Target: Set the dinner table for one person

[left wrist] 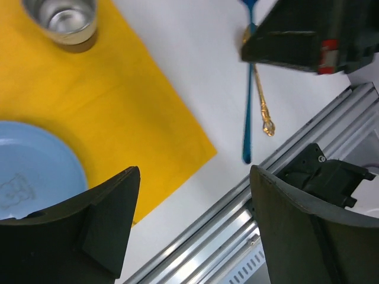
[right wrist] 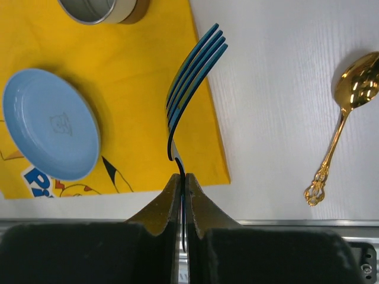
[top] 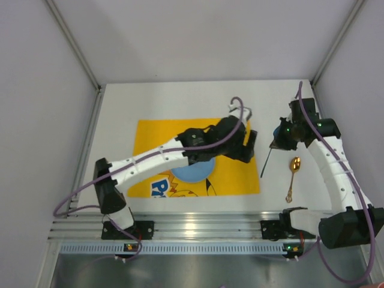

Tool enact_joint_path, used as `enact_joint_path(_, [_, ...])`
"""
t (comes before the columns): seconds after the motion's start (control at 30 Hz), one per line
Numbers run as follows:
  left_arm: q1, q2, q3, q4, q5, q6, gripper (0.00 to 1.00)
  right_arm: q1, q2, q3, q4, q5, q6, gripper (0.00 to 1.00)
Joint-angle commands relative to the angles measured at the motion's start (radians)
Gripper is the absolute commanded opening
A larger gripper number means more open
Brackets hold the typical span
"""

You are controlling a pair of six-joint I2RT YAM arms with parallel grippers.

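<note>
My right gripper (right wrist: 182, 177) is shut on a blue fork (right wrist: 192, 77), gripping it at the neck with the tines pointing out over the right edge of the yellow cloth (right wrist: 136, 100). From above, the right gripper (top: 278, 142) holds the fork (top: 266, 163) over the white dinner table (top: 180, 99), just right of the cloth (top: 150, 135). A gold spoon (top: 293, 174) lies on the table to its right. A blue plate (top: 193, 170) and a metal cup (left wrist: 62, 21) sit on the cloth. My left gripper (left wrist: 195, 225) is open and empty above the cloth's right part.
A ribbed metal rail (top: 198, 228) runs along the table's near edge. Grey walls (top: 72, 48) close in the left, right and back. The left arm (top: 162, 157) reaches across the cloth, and its gripper (top: 245, 146) is close to the right gripper.
</note>
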Motion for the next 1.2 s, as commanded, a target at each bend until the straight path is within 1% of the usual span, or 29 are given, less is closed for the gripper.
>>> enact_joint_path(0.0, [-0.141, 0.184, 0.228, -0.149, -0.228, 0.063, 0.80, 0.018, -0.055, 0.019, -0.086, -0.076, 0.025, 0.00])
enact_joint_path(0.03, [-0.199, 0.223, 0.279, -0.180, -0.295, 0.081, 0.80, 0.016, -0.060, 0.023, -0.092, -0.095, 0.028, 0.00])
enact_joint_path(0.07, [-0.226, 0.258, 0.364, -0.224, -0.325, 0.091, 0.80, 0.016, -0.065, 0.034, -0.100, -0.104, 0.030, 0.00])
enact_joint_path(0.1, [-0.265, 0.324, 0.403, -0.249, -0.354, 0.101, 0.80, 0.018, -0.075, 0.036, -0.115, -0.113, 0.033, 0.00])
enact_joint_path(0.17, [-0.293, 0.374, 0.481, -0.283, -0.400, 0.104, 0.80, 0.016, -0.082, 0.048, -0.132, -0.135, 0.036, 0.00])
enact_joint_path(0.23, [-0.321, 0.411, 0.496, -0.304, -0.423, 0.097, 0.79, 0.016, -0.088, 0.054, -0.140, -0.142, 0.034, 0.00])
enact_joint_path(0.33, [-0.332, 0.420, 0.467, -0.306, -0.439, 0.077, 0.76, 0.016, -0.097, 0.066, -0.158, -0.150, 0.036, 0.00])
enact_joint_path(0.4, [-0.333, 0.420, 0.450, -0.297, -0.442, 0.068, 0.67, 0.016, -0.103, 0.071, -0.169, -0.162, 0.037, 0.00])
enact_joint_path(0.47, [-0.333, 0.423, 0.428, -0.291, -0.443, 0.065, 0.61, 0.016, -0.103, 0.077, -0.176, -0.187, 0.041, 0.00])
enact_joint_path(0.5, [-0.333, 0.427, 0.425, -0.288, -0.445, 0.065, 0.54, 0.016, -0.103, 0.082, -0.179, -0.210, 0.041, 0.00])
enact_joint_path(0.57, [-0.333, 0.440, 0.421, -0.289, -0.454, 0.065, 0.45, 0.016, -0.099, 0.083, -0.183, -0.230, 0.044, 0.00])
enact_joint_path(0.6, [-0.335, 0.440, 0.422, -0.288, -0.468, 0.066, 0.36, 0.016, -0.097, 0.080, -0.184, -0.237, 0.042, 0.00])
enact_joint_path(0.67, [-0.333, 0.444, 0.421, -0.277, -0.484, 0.069, 0.26, 0.016, -0.094, 0.063, -0.184, -0.259, 0.042, 0.00])
enact_joint_path(0.7, [-0.333, 0.444, 0.421, -0.272, -0.488, 0.074, 0.19, 0.016, -0.094, 0.056, -0.181, -0.265, 0.045, 0.00])
enact_joint_path(0.73, [-0.333, 0.444, 0.422, -0.268, -0.492, 0.074, 0.00, 0.016, -0.095, 0.045, -0.179, -0.277, 0.045, 0.00])
enact_joint_path(0.8, [-0.333, 0.440, 0.421, -0.254, -0.483, 0.074, 0.00, 0.016, -0.094, 0.040, -0.175, -0.294, 0.047, 0.00])
enact_joint_path(0.83, [-0.332, 0.437, 0.413, -0.251, -0.474, 0.075, 0.00, 0.016, -0.089, 0.048, -0.175, -0.296, 0.048, 0.12])
enact_joint_path(0.87, [-0.330, 0.425, 0.405, -0.243, -0.462, 0.075, 0.00, 0.016, -0.086, 0.055, -0.175, -0.299, 0.050, 0.28])
enact_joint_path(0.9, [-0.320, 0.414, 0.395, -0.242, -0.448, 0.071, 0.00, 0.016, -0.082, 0.068, -0.175, -0.302, 0.047, 0.47])
enact_joint_path(0.93, [-0.310, 0.400, 0.358, -0.243, -0.436, 0.060, 0.00, 0.016, -0.079, 0.101, -0.176, -0.297, 0.044, 0.78])
enact_joint_path(0.97, [-0.298, 0.351, 0.326, -0.219, -0.397, 0.043, 0.00, 0.018, -0.070, 0.121, -0.181, -0.293, 0.044, 0.87])
enact_joint_path(1.0, [-0.268, 0.316, 0.280, -0.196, -0.373, 0.025, 0.00, 0.016, -0.063, 0.143, -0.184, -0.278, 0.039, 0.91])
enact_joint_path(1.03, [-0.251, 0.275, 0.172, -0.162, -0.344, 0.017, 0.00, 0.018, -0.056, 0.190, -0.201, -0.270, 0.036, 0.96])
enact_joint_path(1.07, [-0.208, 0.177, 0.110, -0.128, -0.293, -0.003, 0.00, 0.016, -0.045, 0.216, -0.210, -0.264, 0.033, 0.97])
enact_joint_path(1.1, [-0.182, 0.124, 0.048, -0.064, -0.261, -0.014, 0.00, 0.016, -0.040, 0.239, -0.218, -0.253, 0.030, 0.98])
enact_joint_path(1.13, [-0.154, 0.016, -0.078, -0.036, -0.233, -0.023, 0.00, 0.016, -0.037, 0.279, -0.225, -0.247, 0.027, 0.99])
enact_joint_path(1.17, [-0.125, -0.040, -0.139, -0.013, -0.212, -0.033, 0.00, 0.016, -0.037, 0.295, -0.229, -0.244, 0.027, 0.99])
